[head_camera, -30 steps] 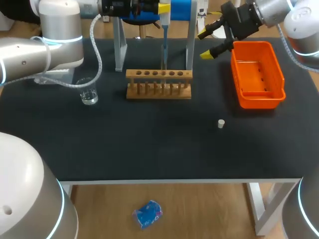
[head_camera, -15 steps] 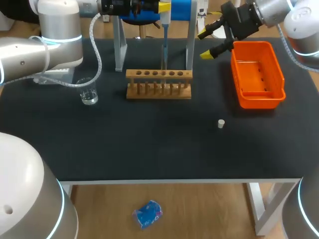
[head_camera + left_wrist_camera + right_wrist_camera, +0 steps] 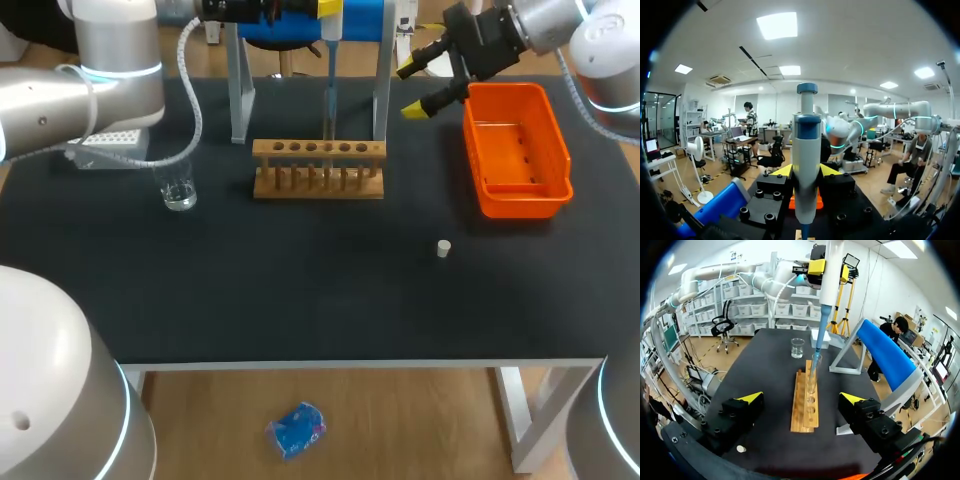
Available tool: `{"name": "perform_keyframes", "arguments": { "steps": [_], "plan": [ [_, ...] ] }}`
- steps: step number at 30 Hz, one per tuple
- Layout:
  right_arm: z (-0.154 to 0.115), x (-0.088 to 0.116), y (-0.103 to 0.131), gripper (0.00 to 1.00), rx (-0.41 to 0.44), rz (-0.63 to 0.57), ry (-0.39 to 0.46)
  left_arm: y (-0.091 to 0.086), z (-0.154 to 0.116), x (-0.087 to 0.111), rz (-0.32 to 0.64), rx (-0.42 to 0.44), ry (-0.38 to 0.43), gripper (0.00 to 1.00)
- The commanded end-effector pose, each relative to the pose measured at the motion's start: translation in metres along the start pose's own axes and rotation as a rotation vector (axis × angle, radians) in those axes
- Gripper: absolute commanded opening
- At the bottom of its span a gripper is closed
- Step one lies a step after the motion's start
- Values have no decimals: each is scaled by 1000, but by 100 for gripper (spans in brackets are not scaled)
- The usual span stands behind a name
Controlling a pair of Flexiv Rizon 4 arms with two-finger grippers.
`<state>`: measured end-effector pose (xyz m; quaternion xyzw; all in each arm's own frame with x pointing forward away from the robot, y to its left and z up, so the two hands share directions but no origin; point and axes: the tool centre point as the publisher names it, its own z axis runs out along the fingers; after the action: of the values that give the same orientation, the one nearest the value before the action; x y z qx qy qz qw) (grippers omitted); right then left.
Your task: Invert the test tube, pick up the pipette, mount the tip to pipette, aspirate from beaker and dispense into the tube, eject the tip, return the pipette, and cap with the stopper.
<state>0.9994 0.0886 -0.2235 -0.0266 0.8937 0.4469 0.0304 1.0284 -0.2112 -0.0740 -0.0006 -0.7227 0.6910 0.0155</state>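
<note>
Left gripper [image 3: 806, 170] is clamped on the pipette [image 3: 806, 150], one finger each side of the body. Pipette long axis is vertical, directly over the test tube rack [image 3: 318, 180]. Its blue tip [image 3: 816, 347] points down into the mouth of the test tube [image 3: 812, 382], which stands upright in the rack. My read: this is the dispense step, and the exit has to go straight up along that axis, since any sideways drift would lever the tube.

Right gripper [image 3: 412, 90] has its fingers spread with nothing in them. It hangs behind the rack's right end, beside the orange bin [image 3: 515, 150].

The stopper [image 3: 443, 248] lies in front of the rack, off its right end, so the right arm is the nearer one for capping.

Count:
- 1 pipette
- 1 tip mounted
- 1 tube
- 1 rack
- 1 stopper
- 1 bin
- 1 beaker [image 3: 178, 190], left of the rack
- 1 tip box [image 3: 108, 140], further left
</note>
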Motion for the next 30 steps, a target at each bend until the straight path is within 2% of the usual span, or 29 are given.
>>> {"name": "perform_keyframes", "arguments": {
  "steps": [1,30],
  "plan": [
    [0,0,0,100,0,0,1,-7,-1,2,1,-13,-3,0],
    [0,0,0,100,0,0,1,-47,-2,8,39,-22,-7,0]
  ]
}}
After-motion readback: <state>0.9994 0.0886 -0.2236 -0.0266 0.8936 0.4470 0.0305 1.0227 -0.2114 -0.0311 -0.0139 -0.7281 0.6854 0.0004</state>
